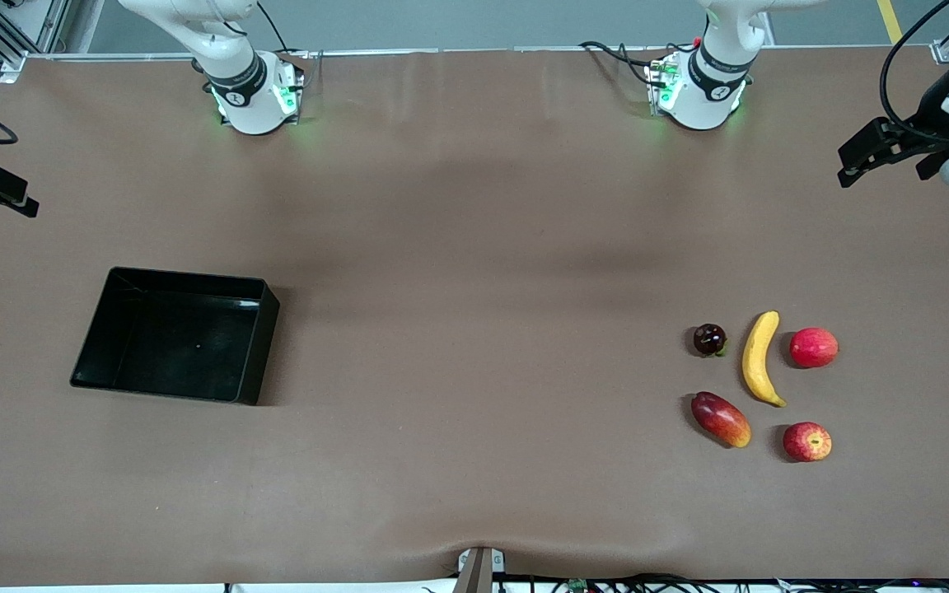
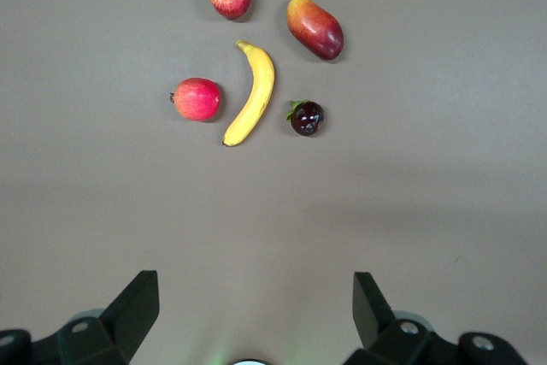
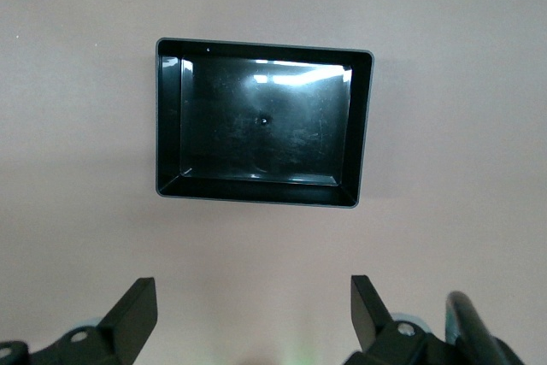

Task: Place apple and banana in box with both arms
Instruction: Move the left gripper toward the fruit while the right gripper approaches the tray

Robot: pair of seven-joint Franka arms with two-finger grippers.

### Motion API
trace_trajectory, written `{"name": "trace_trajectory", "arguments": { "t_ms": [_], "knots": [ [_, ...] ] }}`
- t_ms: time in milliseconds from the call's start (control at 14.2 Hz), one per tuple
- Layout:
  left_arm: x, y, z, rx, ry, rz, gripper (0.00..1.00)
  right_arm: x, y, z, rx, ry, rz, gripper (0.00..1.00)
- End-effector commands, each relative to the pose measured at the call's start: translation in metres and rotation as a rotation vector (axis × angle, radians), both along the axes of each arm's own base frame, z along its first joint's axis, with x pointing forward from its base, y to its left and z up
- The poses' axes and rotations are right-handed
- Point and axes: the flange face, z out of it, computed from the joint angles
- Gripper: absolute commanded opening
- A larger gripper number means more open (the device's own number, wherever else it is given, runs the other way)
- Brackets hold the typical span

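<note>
The left gripper hangs high over the bench at the left arm's end, with its fingers wide apart and nothing between them. The fruits lie on the bench well apart from it. The banana lies in the middle of the group, with a pinkish-red round fruit just beside it and a small dark fruit on its other flank. The apple lies nearer to the front camera than the banana, and a mango lies beside the apple. The right gripper hangs high over the right arm's end, also with fingers apart and empty. The black box stands on the bench under it, with nothing inside.
</note>
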Motion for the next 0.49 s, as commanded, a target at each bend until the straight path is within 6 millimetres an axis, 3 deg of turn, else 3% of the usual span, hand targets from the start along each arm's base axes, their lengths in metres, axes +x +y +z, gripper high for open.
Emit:
{"name": "trace_trajectory", "arguments": {
  "t_ms": [0,141,424],
  "knots": [
    [0.001,0.007,0.005,0.018,0.007,0.004,1.0,0.002,-0.002,0.006,-0.01,-0.007,0.01,1.0],
    [0.005,0.012,0.006,0.017,0.003,0.013,1.0,0.002,-0.003,0.006,-0.008,-0.007,0.008,1.0],
    [0.034,0.02,-0.006,0.01,0.016,-0.001,1.0,0.016,-0.01,-0.019,-0.005,0.031,0.004,1.0]
  ]
}}
